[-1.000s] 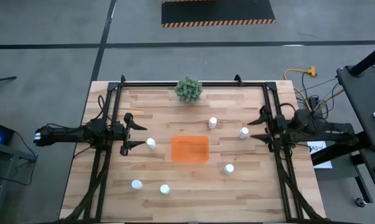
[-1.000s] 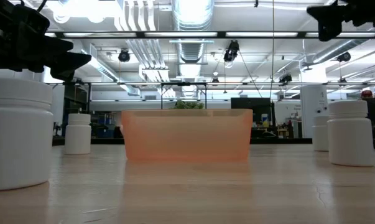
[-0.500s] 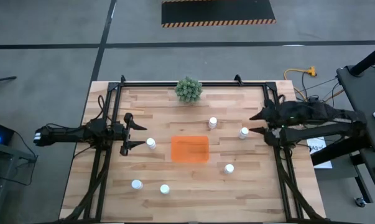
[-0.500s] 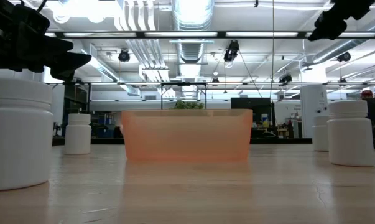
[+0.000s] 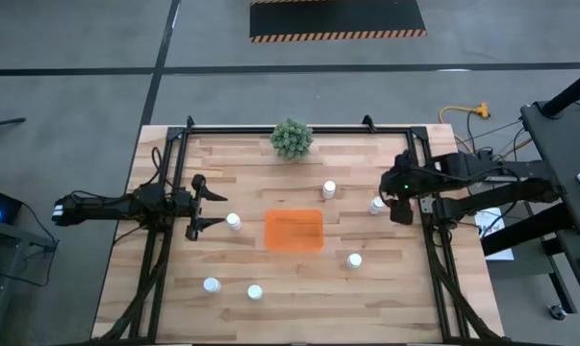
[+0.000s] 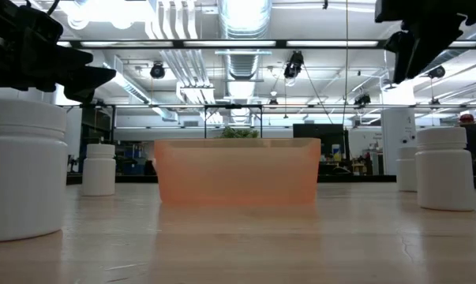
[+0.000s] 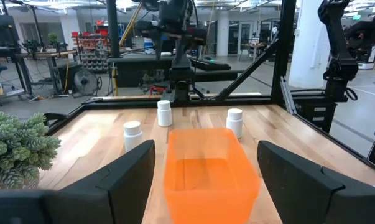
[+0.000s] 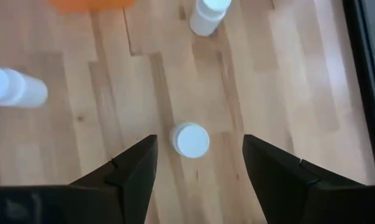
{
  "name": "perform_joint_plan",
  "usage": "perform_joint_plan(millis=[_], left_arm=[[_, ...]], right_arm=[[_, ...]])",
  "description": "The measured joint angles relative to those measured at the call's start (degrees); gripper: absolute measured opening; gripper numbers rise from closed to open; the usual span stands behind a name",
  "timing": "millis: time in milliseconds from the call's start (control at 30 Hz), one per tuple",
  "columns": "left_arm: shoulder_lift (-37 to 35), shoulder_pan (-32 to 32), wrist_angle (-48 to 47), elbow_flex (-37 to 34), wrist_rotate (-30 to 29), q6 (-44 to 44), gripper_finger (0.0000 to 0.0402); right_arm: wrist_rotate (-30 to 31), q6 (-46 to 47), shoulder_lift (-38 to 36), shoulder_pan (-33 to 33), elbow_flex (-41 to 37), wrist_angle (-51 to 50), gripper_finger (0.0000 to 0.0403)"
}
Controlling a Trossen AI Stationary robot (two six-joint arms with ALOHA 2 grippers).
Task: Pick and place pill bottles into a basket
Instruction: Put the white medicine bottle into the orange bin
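Six white pill bottles stand upright on the wooden table around the orange tray (image 5: 293, 231). My right gripper (image 8: 199, 142) is open, points down and hovers over the right-hand bottle (image 8: 191, 140), one finger on either side of it, touching nothing; in the high view it (image 5: 395, 200) stands just right of this bottle (image 5: 376, 205). My left gripper (image 5: 206, 204) is open and level at the table's left, facing the tray (image 7: 206, 168), with one bottle (image 5: 234, 222) close by its near finger.
Other bottles stand at the far centre (image 5: 329, 189), near right (image 5: 354, 260) and near left (image 5: 211, 284) (image 5: 255, 292). A small green plant (image 5: 291, 138) stands at the far edge. A black frame (image 5: 299, 129) borders the table's far and side edges.
My right gripper has swung from the table's right edge toward the right-hand bottle, sinking and tipping from level to pointing down over it. It stays open. My left gripper and all the bottles have kept still.
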Motion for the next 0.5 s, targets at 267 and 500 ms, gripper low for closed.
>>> perform_joint_plan(millis=[267,500], left_arm=[[0.00,0.00,0.00,0.01,0.00,-0.01,0.0265],[0.00,-0.02,0.00,0.02,0.00,0.00,0.0265]], right_arm=[[-0.78,-3.12,1.12,-3.35,-3.79,1.77,0.0226],[-5.73,-6.89,1.09,-7.66,-7.34,5.65,0.0226]])
